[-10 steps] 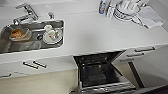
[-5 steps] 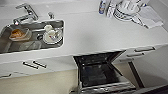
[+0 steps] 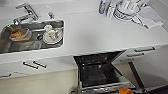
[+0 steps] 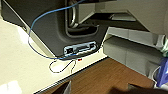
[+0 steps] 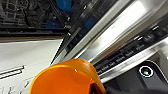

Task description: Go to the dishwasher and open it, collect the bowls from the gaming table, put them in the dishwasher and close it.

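Nothing much has shifted since a second ago: your view holds steady over the counter (image 3: 100, 37), and the dishwasher (image 3: 100, 72) sits below its edge with the door (image 3: 107, 87) dropped open exactly as before. So you're parked, not driving. That reads as the loading step, with the opening already done.

Look at the right wrist view: an orange-yellow bowl (image 5: 66, 78) fills the near corner, rim up, right against the camera. It sits just over the door's steel inner edge (image 5: 117, 32) and the control strip (image 5: 130, 53). Past that edge, inside the dark tub, you can make out the rack (image 5: 22, 12) with blue shapes (image 5: 65, 3) in it; whether one of those is the blue bowl, I can't tell. From the head view, a dab of orange (image 3: 125, 91) shows at the door's front lip, so that's where the bowl is.

The fingers themselves? Hidden. The bowl covers them, so I can't say if your right gripper is clamped on it or slack. It looks carried, but that's my guess.

Your left wrist camera looks down at pale floor (image 4: 20, 62) and a dark robot part with a blue cable (image 4: 45, 17); two fingertips show at the bottom edge, set wide apart, so that gripper looks open.
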